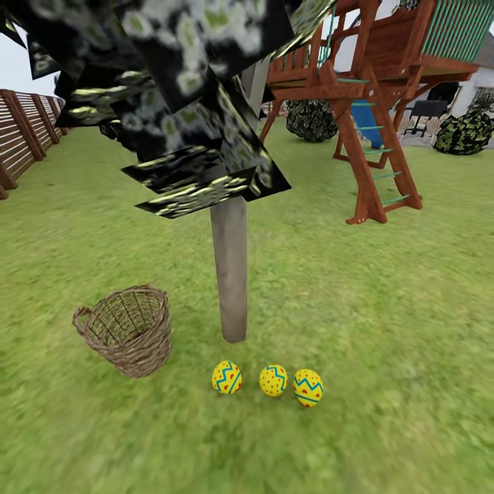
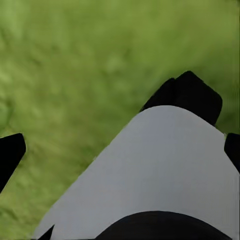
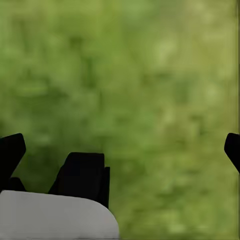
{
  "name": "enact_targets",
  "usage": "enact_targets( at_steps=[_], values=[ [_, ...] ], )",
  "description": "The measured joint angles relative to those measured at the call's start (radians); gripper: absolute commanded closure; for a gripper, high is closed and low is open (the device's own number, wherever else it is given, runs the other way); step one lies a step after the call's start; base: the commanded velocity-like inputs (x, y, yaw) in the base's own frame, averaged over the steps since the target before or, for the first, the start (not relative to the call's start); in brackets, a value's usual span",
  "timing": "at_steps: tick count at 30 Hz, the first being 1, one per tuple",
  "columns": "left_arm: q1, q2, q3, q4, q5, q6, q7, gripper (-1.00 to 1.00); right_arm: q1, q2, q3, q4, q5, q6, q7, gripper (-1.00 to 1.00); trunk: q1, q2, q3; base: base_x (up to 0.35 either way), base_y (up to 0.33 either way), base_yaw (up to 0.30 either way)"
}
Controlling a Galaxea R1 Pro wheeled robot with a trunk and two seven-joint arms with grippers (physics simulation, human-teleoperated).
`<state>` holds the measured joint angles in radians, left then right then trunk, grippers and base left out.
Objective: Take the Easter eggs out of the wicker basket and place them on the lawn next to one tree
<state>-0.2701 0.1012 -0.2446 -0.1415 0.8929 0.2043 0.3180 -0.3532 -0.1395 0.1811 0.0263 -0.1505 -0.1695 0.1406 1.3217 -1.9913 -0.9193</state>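
Observation:
Three Easter eggs lie in a row on the lawn (image 1: 384, 309) just in front of the tree trunk (image 1: 230, 274): the left egg (image 1: 226, 377), the middle egg (image 1: 273, 380) and the right egg (image 1: 308, 387). To the trunk's left the wicker basket (image 1: 129, 329) stands slightly tilted, with nothing visible inside. In the left wrist view my left gripper (image 2: 120, 150) is open above grass, with a grey and black part of my own body between its fingertips (image 2: 11, 150). My right gripper (image 3: 122, 150) is also open over bare grass, holding nothing.
Dark foliage (image 1: 178, 89) hangs low over the trunk. A wooden playset (image 1: 370, 103) with a blue slide stands at the back right, with dark bushes (image 1: 464, 132) beyond it. A brown slat fence (image 1: 20, 130) runs along the left. Grass stretches around the tree.

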Motion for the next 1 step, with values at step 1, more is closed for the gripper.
enact_targets(
  at_steps=[1],
  values=[
    [0.000,-0.002,-0.019,0.004,-0.001,-0.010,0.000,-1.00,0.000,0.000,0.000,0.000,0.000,0.000,0.000,-1.00,-0.004,0.007,0.003,0.000,0.000,0.000]
  ],
)
